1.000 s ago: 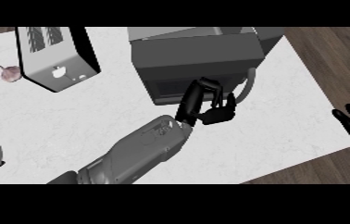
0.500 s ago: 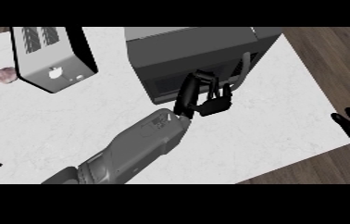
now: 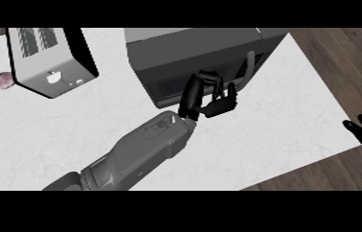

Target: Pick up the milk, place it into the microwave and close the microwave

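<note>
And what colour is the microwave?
Dark grey, seen in the head view: the microwave.

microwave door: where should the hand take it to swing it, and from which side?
Probably the pale bar handle on the microwave front, near its right end. It stands off the dark door, so fingers could hook behind it, coming from the counter side in front. The left hand is already at the door, just left of the bar.

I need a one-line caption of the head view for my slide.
Left hand at the closed microwave door on the white counter, toaster at left; right hand at the view's right edge.
</note>
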